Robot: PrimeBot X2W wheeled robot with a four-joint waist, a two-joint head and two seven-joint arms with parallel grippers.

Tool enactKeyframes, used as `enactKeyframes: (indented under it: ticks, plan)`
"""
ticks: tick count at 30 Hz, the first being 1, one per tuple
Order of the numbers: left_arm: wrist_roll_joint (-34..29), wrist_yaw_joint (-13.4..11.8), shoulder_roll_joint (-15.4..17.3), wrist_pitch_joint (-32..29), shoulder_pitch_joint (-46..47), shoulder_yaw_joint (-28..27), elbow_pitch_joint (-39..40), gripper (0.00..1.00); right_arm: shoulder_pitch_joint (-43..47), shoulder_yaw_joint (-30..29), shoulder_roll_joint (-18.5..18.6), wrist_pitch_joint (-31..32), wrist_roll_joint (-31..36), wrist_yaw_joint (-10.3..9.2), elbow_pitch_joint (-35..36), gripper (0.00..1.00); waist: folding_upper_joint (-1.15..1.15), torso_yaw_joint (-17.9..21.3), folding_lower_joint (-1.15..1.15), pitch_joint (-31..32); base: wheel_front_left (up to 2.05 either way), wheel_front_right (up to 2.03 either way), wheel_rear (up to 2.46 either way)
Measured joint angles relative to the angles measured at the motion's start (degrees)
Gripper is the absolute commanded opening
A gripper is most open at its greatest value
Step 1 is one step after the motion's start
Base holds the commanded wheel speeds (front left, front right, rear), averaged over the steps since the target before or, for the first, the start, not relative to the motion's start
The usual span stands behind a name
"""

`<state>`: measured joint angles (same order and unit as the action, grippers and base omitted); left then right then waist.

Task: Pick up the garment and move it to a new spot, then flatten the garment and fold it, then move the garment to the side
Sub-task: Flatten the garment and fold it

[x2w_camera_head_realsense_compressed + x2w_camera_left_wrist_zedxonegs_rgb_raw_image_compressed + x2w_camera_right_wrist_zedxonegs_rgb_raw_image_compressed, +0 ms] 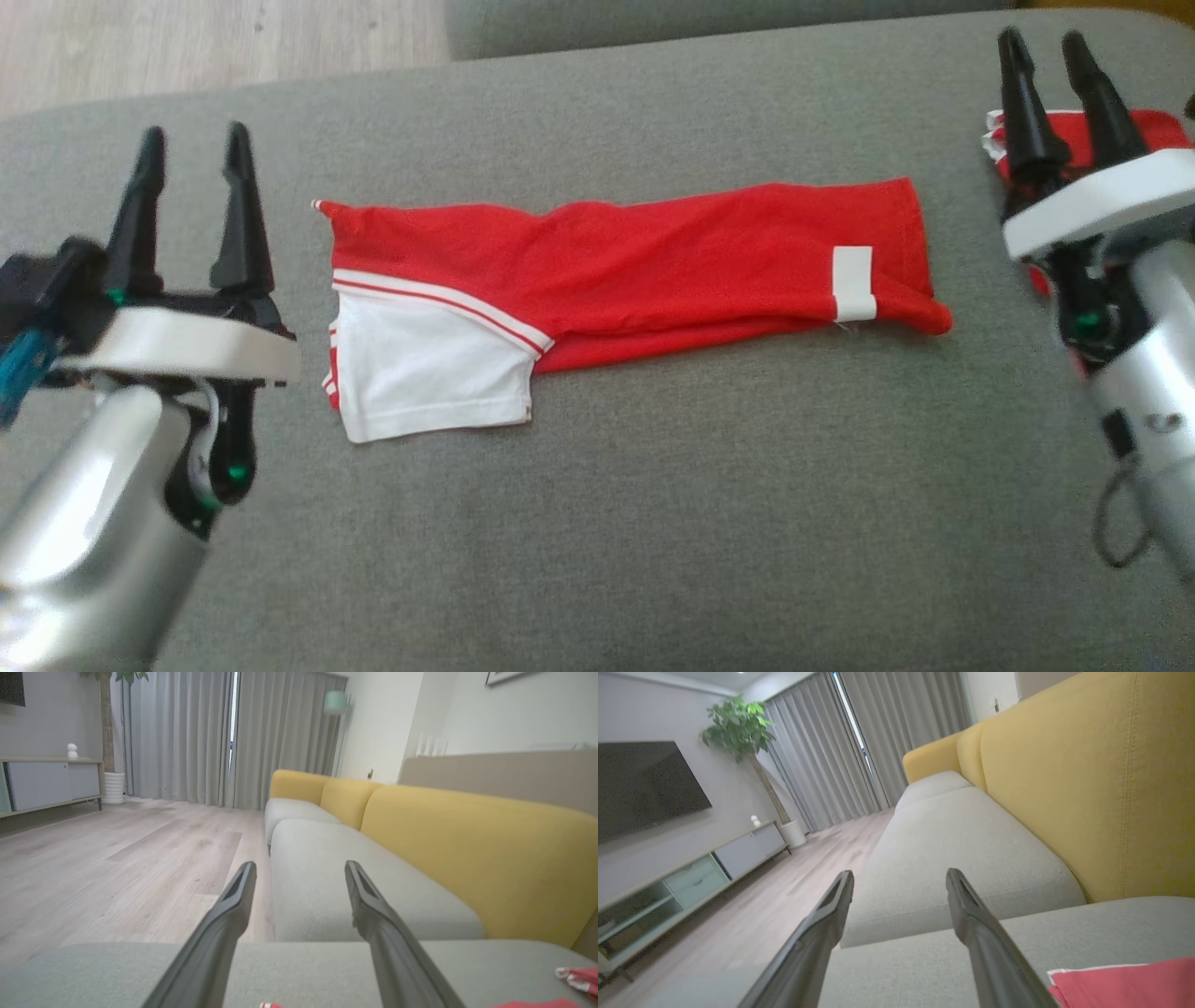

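Nearest the robot lay a broad bare stretch of the grey sofa cushion (653,541). Just beyond it on the left, the left claw (195,131) hovered with its two dark fingers spread wide and nothing between them, close beside the garment's left end but apart from it. The garment (653,261), a red shirt, lay across the middle of the cushion as a long band running left to right, folded lengthwise by the look of it. A white sleeve (429,373) was turned out toward the near side at its left end, and a small white patch (852,283) sat close to its right end. Farther off on the right, the right claw (1041,37) stood equally wide and empty above a second bundle of red cloth (1162,131) at the cushion's right edge; whether a finger touched that bundle was hard to tell, since the claw hid most of it. Past the far edge showed pale wooden floor (187,47).

The cloth looked light, thin and limp, so it would likely sag and unfold if lifted at one point. The better hold would be a pinch through all layers at each short end, one claw to a side, raised evenly. The loose sleeve could drag or slide out unless caught in the pinch
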<state>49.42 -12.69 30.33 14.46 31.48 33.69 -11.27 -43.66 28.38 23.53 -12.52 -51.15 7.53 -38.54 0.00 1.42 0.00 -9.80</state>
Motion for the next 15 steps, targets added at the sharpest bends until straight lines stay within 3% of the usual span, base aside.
enactKeyframes:
  ticks: [5, 12, 15]
  plan:
    - [-8.8, 0.2, -7.0, 0.3, -10.0, -10.9, 5.3, 1.0, 5.2, -8.0, -7.0, -1.9, 7.8, 0.0, 2.0, 1.0, 0.0, 0.7, -0.01, 1.5, 0.0, 0.0, 0.0]
    - [-19.1, 5.2, -15.7, 0.2, -21.9, -16.6, 3.3, 1.0, 20.8, -20.2, -17.5, -1.9, 24.4, 0.0, 7.4, 1.0, 0.0, 1.1, 0.0, 3.0, 0.0, 0.0, 0.0]
    - [-22.9, 7.3, -18.3, 0.2, -24.1, -19.5, 2.2, 1.0, 25.2, -21.9, -19.4, -1.9, 28.3, 0.0, 9.1, 1.0, 0.0, 1.2, -0.01, 3.2, 0.0, 0.0, 0.0]
